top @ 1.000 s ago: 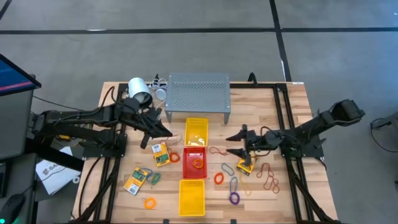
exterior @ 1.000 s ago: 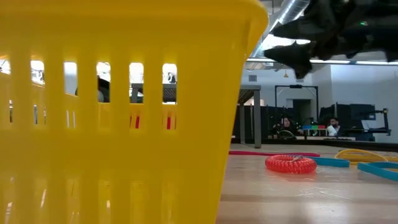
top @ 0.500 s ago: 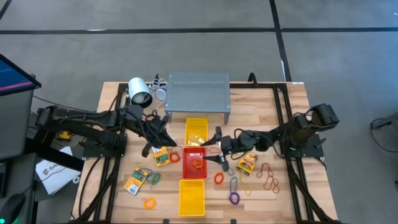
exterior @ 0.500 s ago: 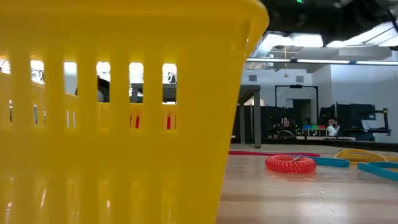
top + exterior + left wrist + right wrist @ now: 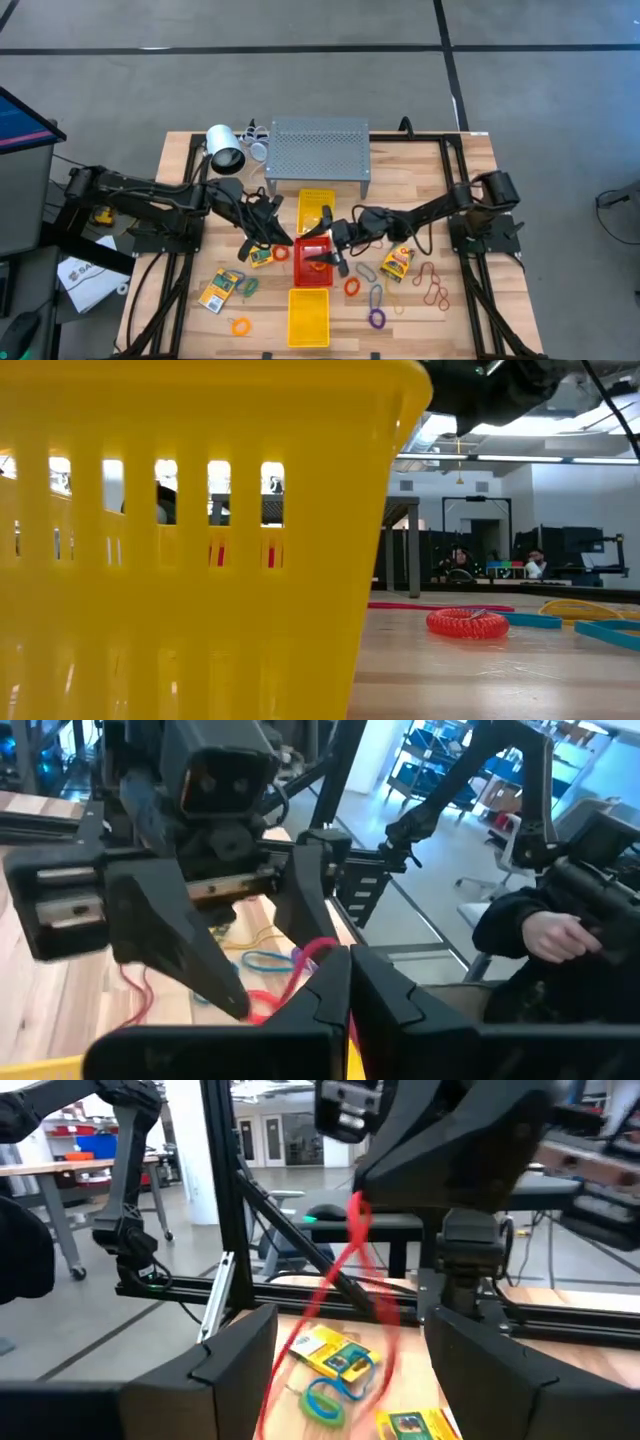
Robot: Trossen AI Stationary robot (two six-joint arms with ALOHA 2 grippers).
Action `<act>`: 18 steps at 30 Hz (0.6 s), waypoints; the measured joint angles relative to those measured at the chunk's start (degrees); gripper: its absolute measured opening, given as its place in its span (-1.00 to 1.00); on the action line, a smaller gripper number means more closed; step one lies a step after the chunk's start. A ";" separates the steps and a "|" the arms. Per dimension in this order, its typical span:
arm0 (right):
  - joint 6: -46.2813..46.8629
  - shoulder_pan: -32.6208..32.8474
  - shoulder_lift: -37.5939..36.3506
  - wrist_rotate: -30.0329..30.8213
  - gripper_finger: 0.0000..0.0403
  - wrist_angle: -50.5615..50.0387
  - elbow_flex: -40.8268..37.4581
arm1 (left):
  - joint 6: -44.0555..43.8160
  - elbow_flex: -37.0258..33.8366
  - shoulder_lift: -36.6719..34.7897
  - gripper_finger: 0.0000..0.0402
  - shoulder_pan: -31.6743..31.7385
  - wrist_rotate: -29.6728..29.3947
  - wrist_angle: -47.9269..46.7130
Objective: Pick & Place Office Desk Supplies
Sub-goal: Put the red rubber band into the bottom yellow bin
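R hand (image 5: 326, 257) open over red tray (image 5: 300, 270) w/ orange ring (image 5: 318, 265).

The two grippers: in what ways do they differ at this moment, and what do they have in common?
The left gripper is shut on a red rubber band, which hangs from its tips; the right gripper is open, with nothing visibly held. The left gripper is at the left edge of the red tray, while the right gripper is over that tray. Both meet at the middle of the table, tips facing each other.
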 joint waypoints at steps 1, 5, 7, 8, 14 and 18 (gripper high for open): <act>0.00 0.02 0.62 -0.12 0.24 0.03 0.74 | -0.01 0.00 0.00 -1.00 0.00 -0.01 0.48; 0.02 0.00 3.46 -0.78 0.24 -0.10 3.62 | 0.02 0.00 -0.02 -1.00 0.02 0.00 1.35; 0.02 -0.11 4.33 -1.94 0.24 -0.16 4.96 | 0.45 0.00 0.00 -1.00 0.02 0.02 1.33; 0.31 -0.25 4.74 -2.54 0.24 -0.14 5.67 | 0.87 0.00 0.00 -1.00 0.02 0.00 1.35; 1.51 -0.32 4.66 -4.10 0.18 -0.45 6.07 | 1.07 0.00 -0.02 -1.00 0.04 0.00 1.59; 1.53 -0.27 4.50 -4.49 -0.04 -0.48 6.07 | 1.21 0.00 -0.02 -1.00 0.04 0.00 1.63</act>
